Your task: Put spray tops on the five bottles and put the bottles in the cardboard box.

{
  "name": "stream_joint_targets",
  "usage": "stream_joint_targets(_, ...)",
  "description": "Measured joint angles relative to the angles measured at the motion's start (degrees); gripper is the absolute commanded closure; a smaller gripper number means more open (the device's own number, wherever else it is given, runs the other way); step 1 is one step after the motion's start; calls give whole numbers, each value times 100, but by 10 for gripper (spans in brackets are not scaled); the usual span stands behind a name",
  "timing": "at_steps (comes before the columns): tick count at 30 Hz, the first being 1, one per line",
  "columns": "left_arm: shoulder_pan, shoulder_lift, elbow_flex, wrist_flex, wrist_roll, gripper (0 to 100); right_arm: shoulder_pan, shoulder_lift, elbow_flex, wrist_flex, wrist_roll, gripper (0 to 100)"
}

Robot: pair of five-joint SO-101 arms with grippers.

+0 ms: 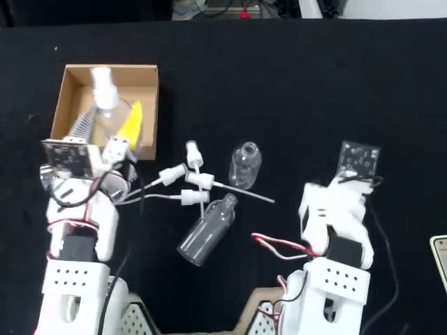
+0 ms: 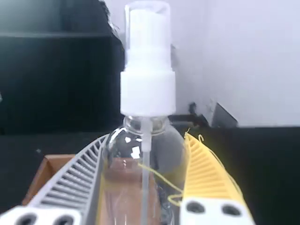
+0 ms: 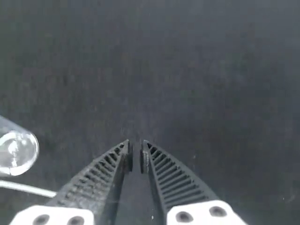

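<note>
A clear bottle [image 2: 140,154] with a white spray top [image 2: 147,89] stands between the grey and yellow fingers [image 2: 206,173] of my left gripper [image 2: 149,140], which is shut on it. In the high view that bottle [image 1: 105,101] hangs over the cardboard box [image 1: 70,91] at the back left. Two uncapped bottles are mid-table, one standing and one lying on its side [image 1: 207,229]. Several loose spray tops [image 1: 188,178] with dip tubes lie between them and the box. My right gripper [image 3: 136,152] is shut and holds nothing above the black cloth; an uncapped bottle's base [image 3: 16,152] lies beside it.
The right arm [image 1: 335,216] stands at the front right, clear of the bottles. A thin white dip tube [image 3: 23,187] crosses the cloth near the right gripper. A pale flat object [image 1: 440,255] sits at the table's right edge. Bare cloth lies at the back and right.
</note>
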State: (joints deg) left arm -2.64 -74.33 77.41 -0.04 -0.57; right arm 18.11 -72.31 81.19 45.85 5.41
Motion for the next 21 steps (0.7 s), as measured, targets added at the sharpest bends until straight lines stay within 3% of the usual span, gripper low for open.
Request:
stream_joint_targets(10, -923, 413, -888, 0, 0, 920, 35, 0, 791, -703, 88, 956)
stream_joint_targets(21, -1029, 3191, -2690, 0, 0, 920, 35, 0, 791, -765, 88, 956)
